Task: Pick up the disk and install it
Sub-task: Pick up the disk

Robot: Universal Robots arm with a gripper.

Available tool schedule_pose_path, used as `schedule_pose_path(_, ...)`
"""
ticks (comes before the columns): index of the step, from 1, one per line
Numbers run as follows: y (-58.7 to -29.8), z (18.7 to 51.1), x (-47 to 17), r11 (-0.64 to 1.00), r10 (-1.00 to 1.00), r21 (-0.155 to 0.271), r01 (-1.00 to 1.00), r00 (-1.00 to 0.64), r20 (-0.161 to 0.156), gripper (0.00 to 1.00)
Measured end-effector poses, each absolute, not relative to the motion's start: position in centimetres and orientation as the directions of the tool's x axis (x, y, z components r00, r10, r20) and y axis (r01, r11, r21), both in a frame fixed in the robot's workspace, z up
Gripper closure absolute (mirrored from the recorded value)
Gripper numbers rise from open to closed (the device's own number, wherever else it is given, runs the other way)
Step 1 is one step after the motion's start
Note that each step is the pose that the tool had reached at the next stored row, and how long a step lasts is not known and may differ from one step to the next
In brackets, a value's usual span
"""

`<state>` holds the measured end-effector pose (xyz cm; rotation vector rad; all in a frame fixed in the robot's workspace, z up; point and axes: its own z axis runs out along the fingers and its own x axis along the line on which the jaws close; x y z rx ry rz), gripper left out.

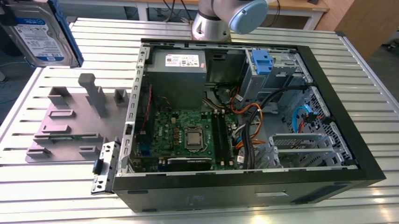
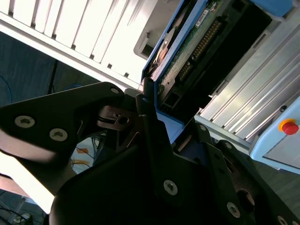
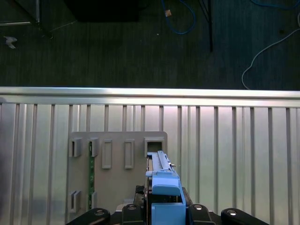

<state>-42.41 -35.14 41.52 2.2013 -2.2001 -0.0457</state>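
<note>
The disk point(image 1: 37, 35) hangs in the air at the exterior view's upper left, above the table's corner, its white-and-blue label facing the camera and a blue carrier bracket along its edge. In the second wrist view the disk point(image 2: 187, 51) shows its green circuit board and blue frame, and my gripper point(image 2: 152, 115) is shut on its upper end. In the first wrist view the disk point(image 3: 161, 180) is seen edge-on, blue bracket toward the camera, held in the gripper point(image 3: 164, 211) above the grey fixture plate point(image 3: 117, 178).
An open computer case point(image 1: 349, 140) lies on the slatted metal table point(image 1: 56, 196), with a drive bay and blue latch point(image 1: 262, 63) and a power supply point(image 1: 177, 65) at its far end. The grey fixture plate point(image 1: 72, 123) sits beside it. The arm's base point(image 1: 215, 23) stands behind.
</note>
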Motion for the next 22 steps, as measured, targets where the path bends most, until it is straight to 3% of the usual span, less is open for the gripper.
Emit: schedule_pose_path(22,-35.14,42.07,-42.41,-0.001,-1.0,0.041,-0.999,0.001,0.0,0.63)
